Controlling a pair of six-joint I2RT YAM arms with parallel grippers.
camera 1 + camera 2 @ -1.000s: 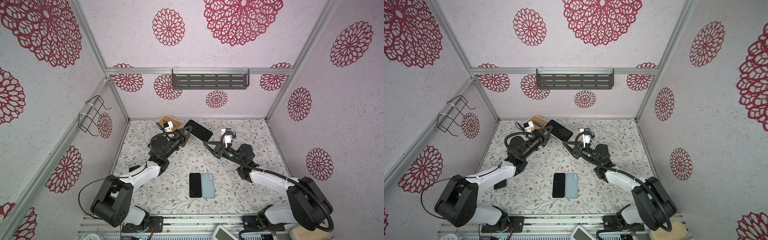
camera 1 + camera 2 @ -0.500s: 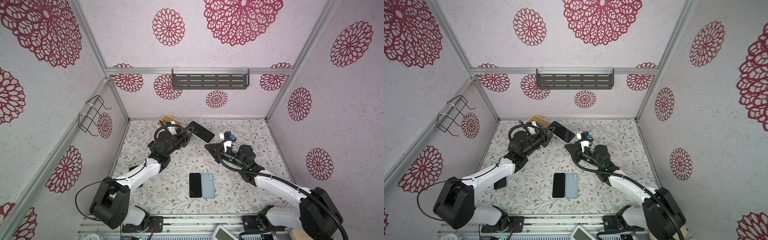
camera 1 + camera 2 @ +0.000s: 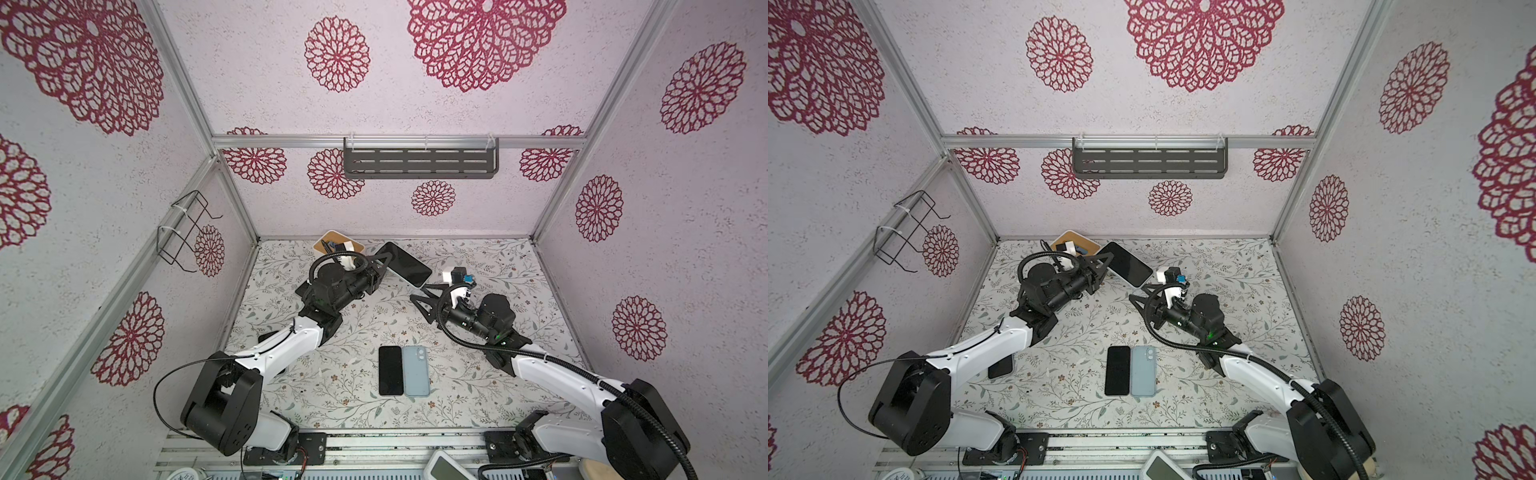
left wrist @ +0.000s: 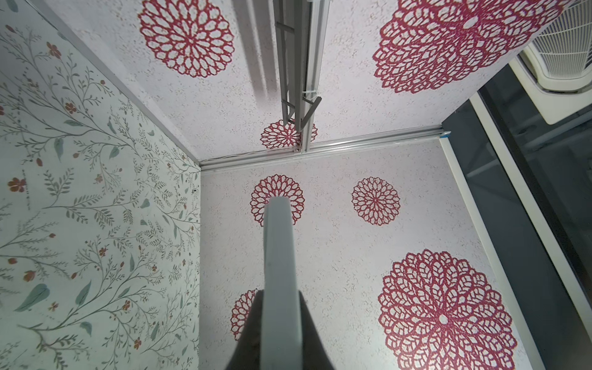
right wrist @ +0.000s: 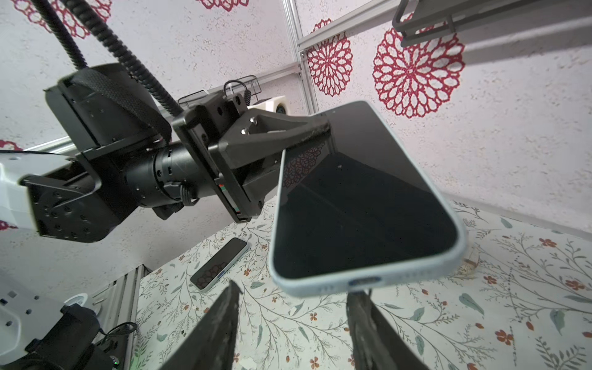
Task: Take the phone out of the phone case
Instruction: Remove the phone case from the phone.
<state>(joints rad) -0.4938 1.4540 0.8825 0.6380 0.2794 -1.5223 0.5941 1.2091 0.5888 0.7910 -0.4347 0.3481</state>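
Note:
A black-screened phone in its pale blue phone case (image 3: 405, 266) (image 3: 1127, 266) hangs tilted above the back of the table. My left gripper (image 3: 384, 262) (image 3: 1106, 262) is shut on its upper end. In the left wrist view the case edge (image 4: 278, 256) runs out from between the left gripper (image 4: 278, 307) and its dark fingers (image 4: 251, 323). My right gripper (image 3: 417, 292) (image 3: 1137, 291) stands open just under the phone's lower end. In the right wrist view the phone (image 5: 362, 205) sits just past the spread right gripper (image 5: 294, 298); whether one fingertip (image 5: 358, 302) touches the case I cannot tell.
A black phone (image 3: 390, 370) and a light blue case back (image 3: 415, 370) lie side by side at the table's front middle. Another phone (image 5: 219, 262) (image 3: 1000, 365) lies under the left arm. A small tray (image 3: 338, 245) stands at the back wall, below a dark shelf (image 3: 419, 162).
My right gripper's jaws have spread apart at the phone's lower end, and the right arm has shifted a little toward the front. The left gripper keeps its hold on the phone.

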